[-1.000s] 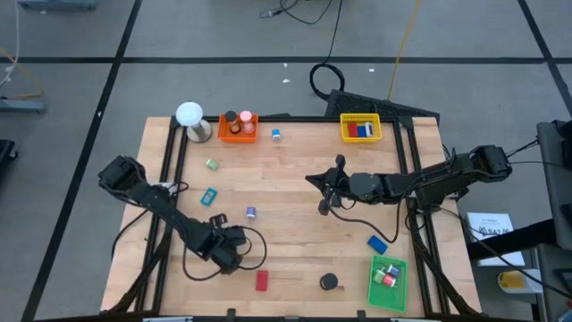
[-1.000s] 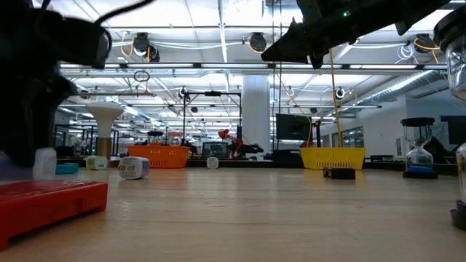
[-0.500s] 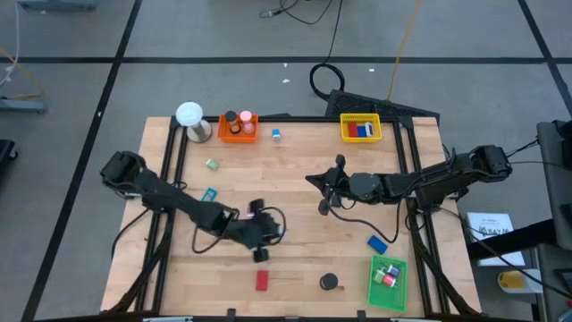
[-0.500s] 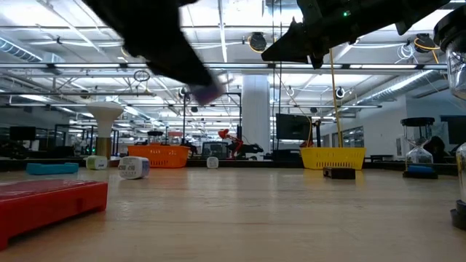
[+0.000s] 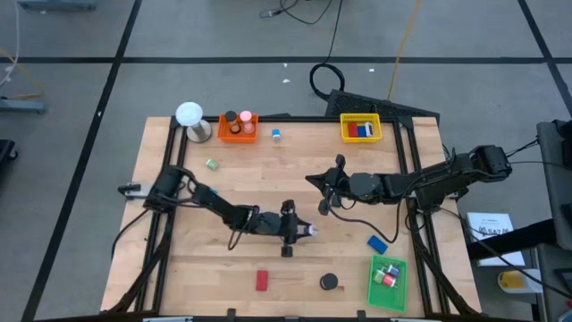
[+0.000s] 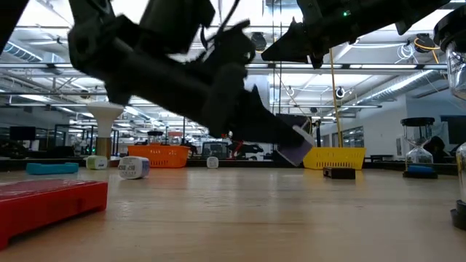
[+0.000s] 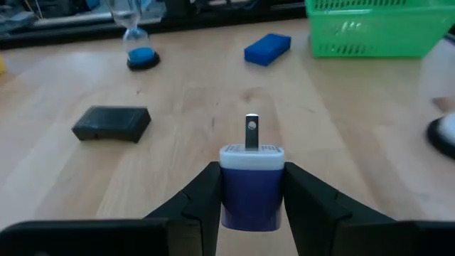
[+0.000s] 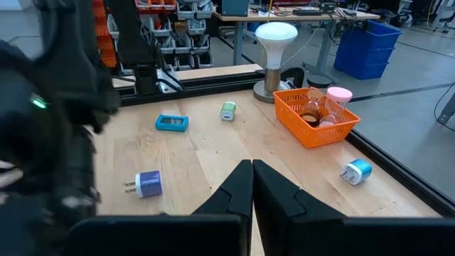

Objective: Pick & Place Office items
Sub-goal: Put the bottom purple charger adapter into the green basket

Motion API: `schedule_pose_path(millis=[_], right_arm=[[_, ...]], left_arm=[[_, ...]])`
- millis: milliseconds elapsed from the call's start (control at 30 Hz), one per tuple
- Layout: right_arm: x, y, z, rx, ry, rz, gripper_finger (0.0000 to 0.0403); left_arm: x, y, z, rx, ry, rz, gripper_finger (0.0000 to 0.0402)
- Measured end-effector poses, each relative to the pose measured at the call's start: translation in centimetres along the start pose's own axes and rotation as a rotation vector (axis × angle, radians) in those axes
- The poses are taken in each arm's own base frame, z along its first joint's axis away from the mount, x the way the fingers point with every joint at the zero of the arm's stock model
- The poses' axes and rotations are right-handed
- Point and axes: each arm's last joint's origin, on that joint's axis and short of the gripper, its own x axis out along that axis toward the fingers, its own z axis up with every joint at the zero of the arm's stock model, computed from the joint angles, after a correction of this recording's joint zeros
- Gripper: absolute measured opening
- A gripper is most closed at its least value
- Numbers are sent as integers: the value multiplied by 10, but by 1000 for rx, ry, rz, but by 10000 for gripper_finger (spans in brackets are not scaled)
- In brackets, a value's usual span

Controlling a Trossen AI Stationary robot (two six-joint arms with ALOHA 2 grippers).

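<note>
The office item in hand is a small purple plug with a white face and a metal prong [image 7: 251, 181]. My left gripper [image 5: 298, 232] is shut on it over the middle of the table, near side; the low view shows the plug [image 6: 295, 152] above the wood. My right gripper [image 5: 325, 193] hovers shut a little farther and to the right, its fingers [image 8: 250, 181] touching nothing. A red block [image 5: 262, 280], a black disc [image 5: 330, 282] and a blue block [image 5: 377, 242] lie flat on the near part of the table. My left gripper pinches the plug's purple body [image 7: 250, 203] by its two sides between the fingers [image 7: 201, 203]. The white face and prong [image 7: 251, 132] stick out ahead. The fingers come from the table's left, slanting down. The plug is lifted clear of the table.
A green tray [image 5: 388, 284] sits at the near right corner, a yellow tray [image 5: 360, 129] and an orange tray [image 5: 238, 126] along the far edge, and a white ball on a base [image 5: 190, 116] far left. A black block [image 7: 111, 122] and small clips [image 5: 212, 164] lie on the wood.
My left gripper has swept from the near left part of the table toward the right, to the middle. The purple plug, which was already in its fingers a second ago, is still in them, lifted clear and carried along.
</note>
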Motion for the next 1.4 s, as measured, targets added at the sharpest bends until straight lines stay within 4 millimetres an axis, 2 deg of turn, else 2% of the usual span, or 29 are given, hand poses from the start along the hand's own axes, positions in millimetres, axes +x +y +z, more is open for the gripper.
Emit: schedule_pose_path(millis=[300,467,700,900,1000,1100,1200,1400], right_arm=[[0,0,0,0,0,0,4],[0,0,0,0,0,0,4],[0,0,0,0,0,0,4],[0,0,0,1,-2,0,4],[0,0,0,0,0,0,4],[0,0,0,0,-1,0,4],[0,0,0,0,0,0,4],[0,0,0,0,0,0,4]], left_arm=[[10,26,-11,-104,14,-42,136],[10,31,-17,-129,83,-49,161],[9,32,-23,-135,145,-39,167],[2,34,-11,-132,162,-38,210],[-6,35,-2,-65,210,-31,237],[-18,32,7,4,242,17,241],[-35,26,14,73,234,54,221],[-88,23,7,80,137,82,154]])
